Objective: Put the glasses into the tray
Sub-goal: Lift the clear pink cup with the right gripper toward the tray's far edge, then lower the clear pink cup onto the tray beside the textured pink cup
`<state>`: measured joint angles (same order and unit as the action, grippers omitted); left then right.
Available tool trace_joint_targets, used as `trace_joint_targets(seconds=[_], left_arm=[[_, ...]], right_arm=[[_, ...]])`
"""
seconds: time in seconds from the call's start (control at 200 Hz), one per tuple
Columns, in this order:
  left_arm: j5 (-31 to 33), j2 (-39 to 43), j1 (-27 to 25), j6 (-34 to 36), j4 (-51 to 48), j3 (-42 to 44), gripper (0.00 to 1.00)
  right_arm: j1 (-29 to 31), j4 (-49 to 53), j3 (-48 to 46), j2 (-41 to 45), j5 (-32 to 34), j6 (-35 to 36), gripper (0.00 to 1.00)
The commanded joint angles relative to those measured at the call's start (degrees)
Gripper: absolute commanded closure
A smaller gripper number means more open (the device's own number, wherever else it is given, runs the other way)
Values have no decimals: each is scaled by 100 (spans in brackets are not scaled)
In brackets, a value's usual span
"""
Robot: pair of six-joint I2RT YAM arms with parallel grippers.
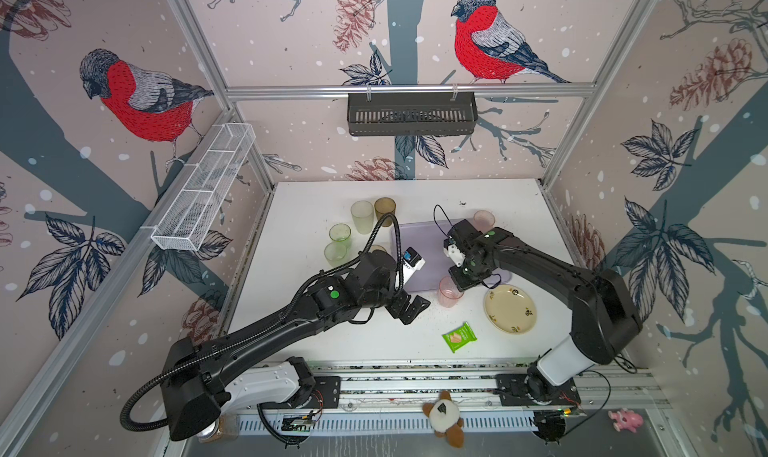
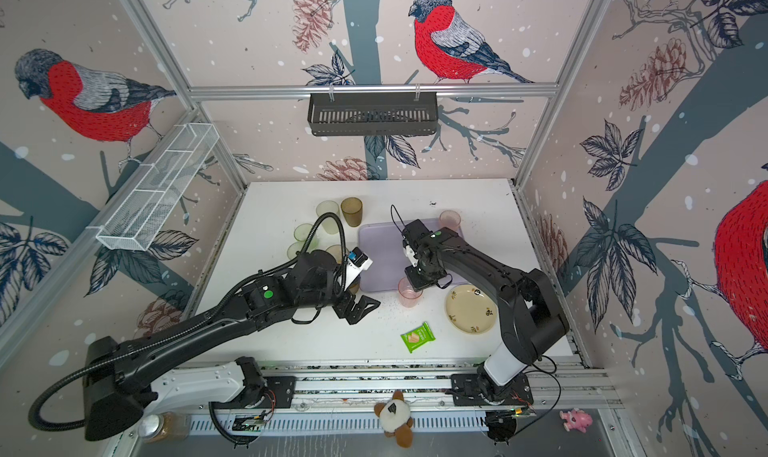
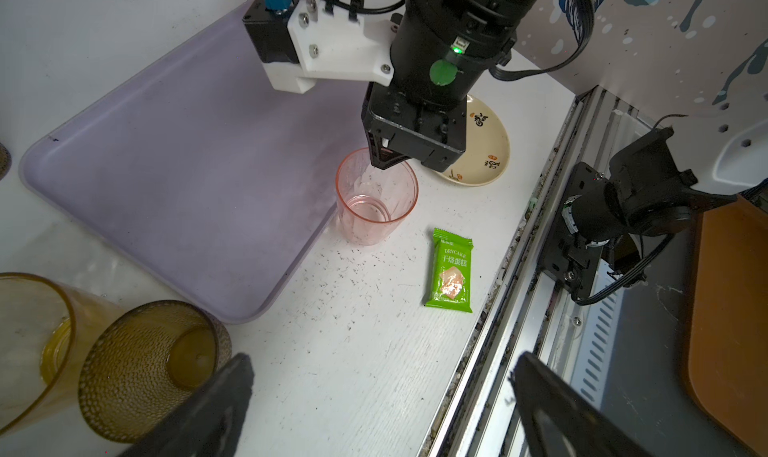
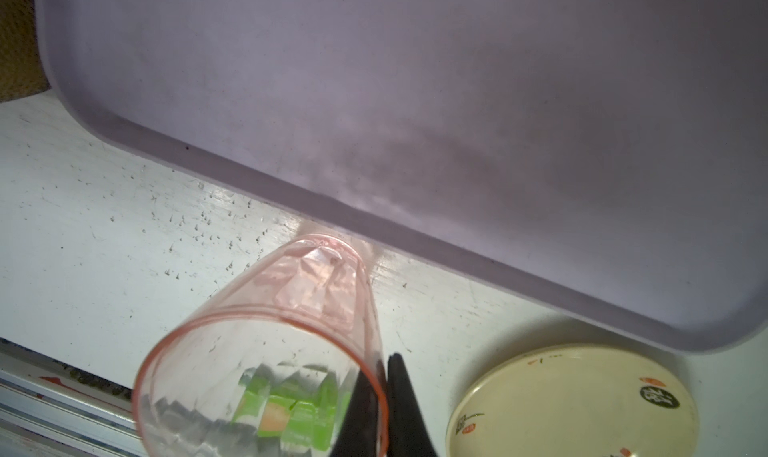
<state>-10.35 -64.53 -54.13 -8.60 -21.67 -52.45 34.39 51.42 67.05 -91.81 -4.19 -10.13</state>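
A pink glass (image 1: pixel 449 293) (image 3: pixel 376 201) (image 4: pixel 266 351) stands upright on the white table, just outside the near rim of the lilac tray (image 1: pixel 428 263) (image 2: pixel 382 251) (image 3: pixel 174 159) (image 4: pixel 415 80). My right gripper (image 1: pixel 457 286) (image 2: pixel 415 286) (image 3: pixel 388 164) (image 4: pixel 384 376) is shut on its rim, one finger inside and one outside. My left gripper (image 1: pixel 409 309) (image 2: pixel 361 309) (image 3: pixel 382 376) hangs open over bare table beside an amber glass (image 3: pixel 29 338) and a brown glass (image 3: pixel 153 363). Left of the tray stand a frosted glass (image 1: pixel 361 216), a brown one (image 1: pixel 384 209) and two green ones (image 1: pixel 340 234). Another pink glass (image 1: pixel 483 220) stands in the tray.
A cream plate (image 1: pixel 510 309) (image 4: pixel 573 401) lies right of the held glass, and a green snack packet (image 1: pixel 459 337) (image 3: pixel 451 272) lies near the front edge. A black basket (image 1: pixel 411 114) hangs on the back wall and a white mesh basket (image 1: pixel 203 184) on the left wall.
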Motion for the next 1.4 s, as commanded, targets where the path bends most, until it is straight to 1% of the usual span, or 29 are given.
trace_joint_targets(seconds=[0.0,0.385,0.926,1.251,1.276,1.396], left_arm=[[22,-5,-22,39,280,6,2],[122,-19,-36,117,209,-35,2],[189,-281,-57,218,187,-379,2],[226,-485,-111,79,321,-442,3],[228,-500,-118,65,326,-607,2],[226,-543,-129,50,355,-670,2]], right_arm=[[-20,170,77,57,32,68,95],[-415,354,332,119,66,114,97],[-1450,722,849,146,348,459,98],[-1825,690,1117,65,479,422,98],[-1863,684,1147,66,479,422,98],[-1985,711,1273,45,551,470,98]])
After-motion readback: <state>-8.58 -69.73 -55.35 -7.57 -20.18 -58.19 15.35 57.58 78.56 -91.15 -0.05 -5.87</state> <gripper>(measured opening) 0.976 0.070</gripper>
